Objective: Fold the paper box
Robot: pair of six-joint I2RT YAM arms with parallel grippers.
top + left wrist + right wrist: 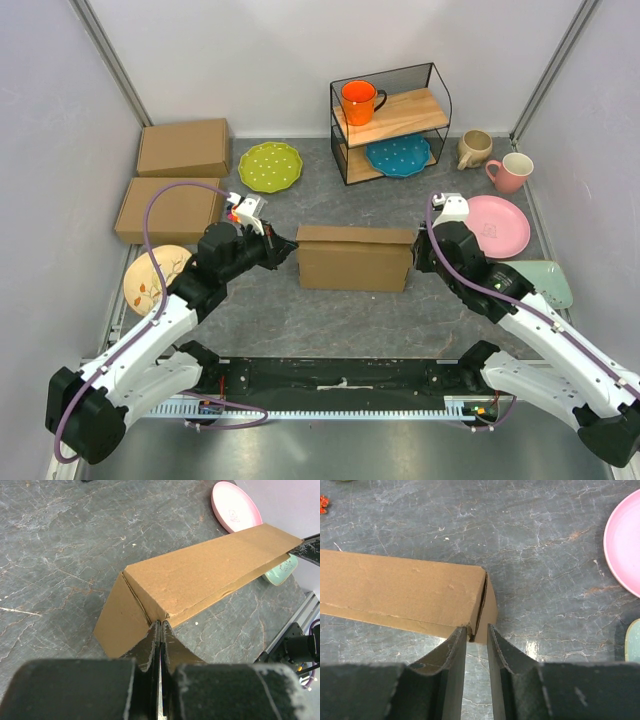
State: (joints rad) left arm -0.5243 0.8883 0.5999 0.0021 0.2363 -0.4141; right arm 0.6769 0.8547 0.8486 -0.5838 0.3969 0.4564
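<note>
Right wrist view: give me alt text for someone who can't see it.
The right gripper, jaws slightly apart, has its tips at the near end corner of a brown cardboard box lying on a grey marbled table. Part of a pink plate shows at the right edge.

Matt brown cardboard paper box (355, 262) on a veined grey stone-look table (300, 320); glossy pink ceramic plate (497, 224)

The table (300, 320) lies bare between the paper box (355, 258) and the near edge and again behind it toward the wire shelf (390, 120), but the left gripper (292, 246) and right gripper (416, 258) close off both its ends, with a pink plate (497, 225) by the right edge and a cardboard box (170, 210) by the left.
</note>
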